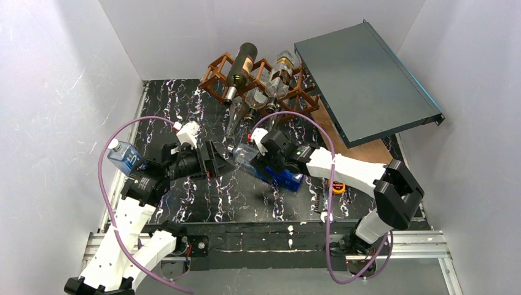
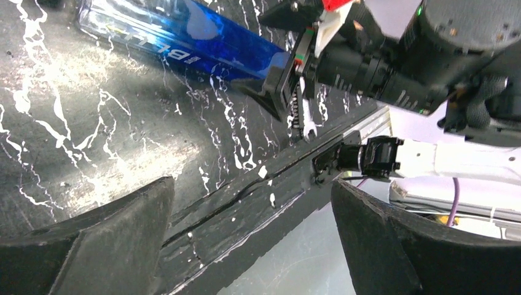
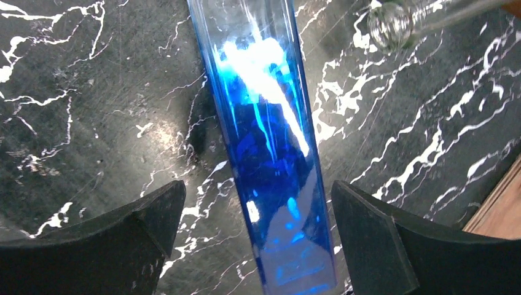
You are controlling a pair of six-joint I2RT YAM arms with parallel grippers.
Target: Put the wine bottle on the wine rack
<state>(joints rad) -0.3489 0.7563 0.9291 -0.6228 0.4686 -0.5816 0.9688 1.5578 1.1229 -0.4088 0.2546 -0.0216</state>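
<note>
Blue bottle (image 3: 270, 123) lies flat; right gripper (image 3: 257, 187) straddles it, jaws released, aligned to grasp. Left gripper (image 2: 252, 184) released, empty, standing clear.

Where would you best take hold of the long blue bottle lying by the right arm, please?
Grip the blue bottle across its straight-sided body, coming down from above: it lies flat on the mat, and the open right gripper straddles it, a side facing each finger.
</note>
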